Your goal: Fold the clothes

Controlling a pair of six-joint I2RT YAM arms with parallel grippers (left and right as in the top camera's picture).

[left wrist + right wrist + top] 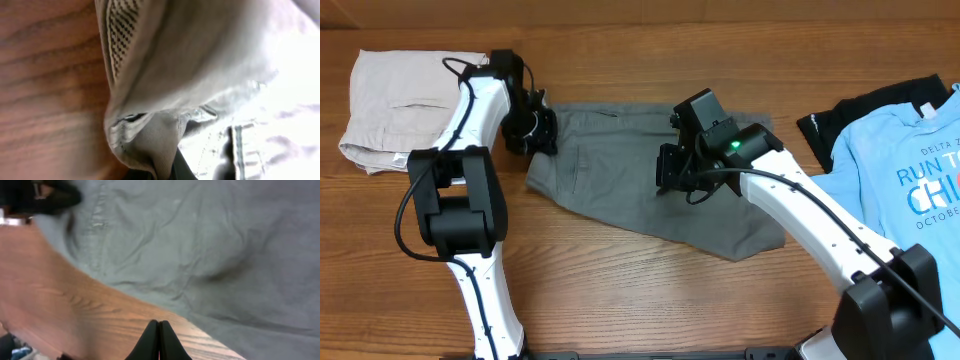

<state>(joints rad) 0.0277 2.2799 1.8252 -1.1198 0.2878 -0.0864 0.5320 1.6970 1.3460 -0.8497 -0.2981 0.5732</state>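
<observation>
Grey shorts (650, 185) lie mid-frame on the table (620, 290) in the overhead view. Only the left wrist view shows the grip: left fingers (182, 167) clamped on a bunched fold of the shorts' edge. In the right wrist view, right fingers (150, 345) are pressed together, holding nothing, at the cloth's edge. Overhead also shows beige shorts (400, 100) upper left and blue T-shirt (910, 170) far right.

The only readable print is on the light blue T-shirt (895, 140) at the right edge of the bench, cut off by the frame. Small dark letters read "DELTA Z", then larger "RUN T", big "CHI", and below, what looks like "OCTOBER". Both wrist views show no lettering.
</observation>
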